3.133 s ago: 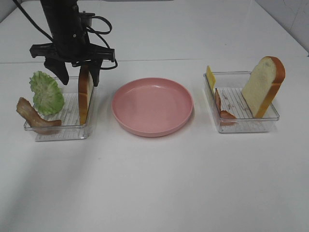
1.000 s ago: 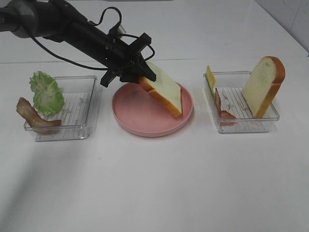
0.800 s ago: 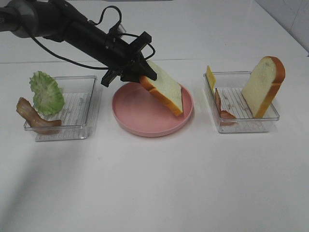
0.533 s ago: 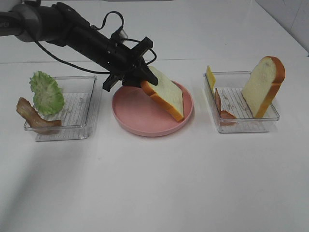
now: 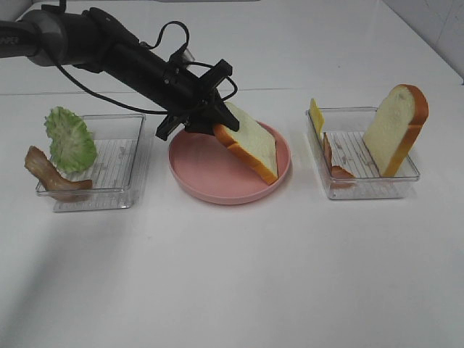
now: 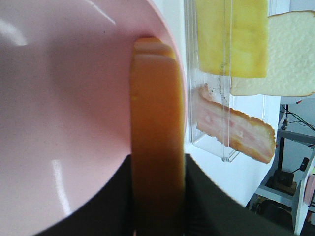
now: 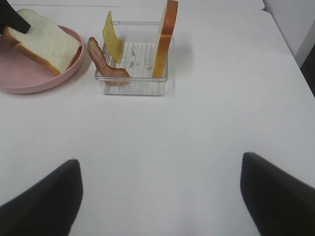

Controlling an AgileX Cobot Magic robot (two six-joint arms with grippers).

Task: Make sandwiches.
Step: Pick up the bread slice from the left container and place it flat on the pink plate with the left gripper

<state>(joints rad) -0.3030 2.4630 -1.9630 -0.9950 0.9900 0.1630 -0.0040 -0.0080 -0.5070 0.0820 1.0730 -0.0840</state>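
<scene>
- The left tray (image 5: 109,197), of clear plastic, sits at the far left of the white table (image 5: 232,275).
- The left bacon strip (image 5: 49,174) leans over that tray's left end wall. A ruffled lettuce leaf (image 5: 70,139) stands at the tray's back left corner, just behind the bacon.
- The left arm (image 5: 109,47) reaches in from the upper left and passes behind the left tray toward the middle of the table.
- The left gripper (image 5: 216,119) is clamped on the held bread slice (image 5: 252,143), its jaws only the slice's thickness apart. In the wrist view its dark fingers (image 6: 206,201) press on the two flat faces, with the orange crust between them.
- The held bread slice hangs tilted over the pink plate (image 5: 210,177), white face upward. The gripped end is high over the plate's back. The low corner is down at the plate's right side, where it looks to touch the plate just inside the rim.
- The plate stands between the two trays, apart from both.
- The right tray (image 5: 362,191), also clear plastic, holds three things.
- A yellow cheese slice (image 5: 316,116) stands upright at the tray's back left corner.
- The right bacon strip (image 5: 335,165) leans along the left wall.
- The standing bread slice (image 5: 395,129) is propped upright at the right end, leaning a little.
- The right gripper (image 7: 160,196) is spread wide with nothing between its fingers (image 7: 42,201). It hangs over bare table, well apart from the right tray.
</scene>
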